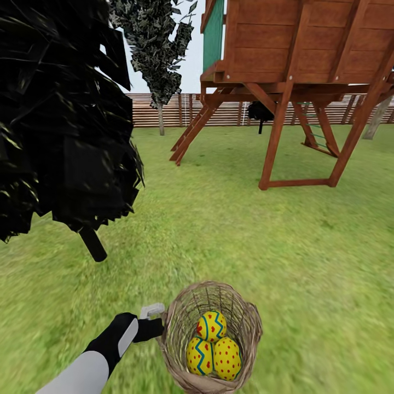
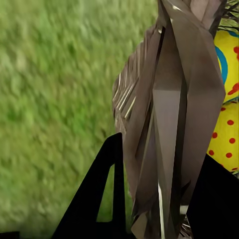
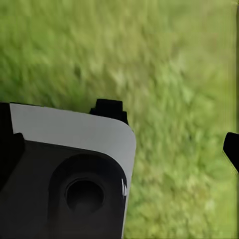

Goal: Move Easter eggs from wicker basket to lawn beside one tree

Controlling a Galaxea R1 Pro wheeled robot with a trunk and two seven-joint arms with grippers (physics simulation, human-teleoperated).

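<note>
1. Above the lawn [image 1: 246,230] in front of you, the wicker basket [image 1: 241,320] is being held upright, holding all three Easter eggs [image 1: 212,346] clustered together.
2. Your left gripper [image 1: 162,322] is gripping the basket's left rim; in the left wrist view its jaws are clenching the wicker wall [image 2: 169,124], one finger on each side, with an egg [image 2: 225,99] just behind.
3. Your right gripper [image 3: 169,130] is hanging over bare grass; you cannot tell how its jaws are standing.
4. A grey-trunked leafy tree [image 1: 160,117] is standing well away by the slatted fence [image 1: 153,109], beside a wooden play tower [image 1: 295,82]; a black tree [image 1: 60,120] is looming near on your left.
</note>
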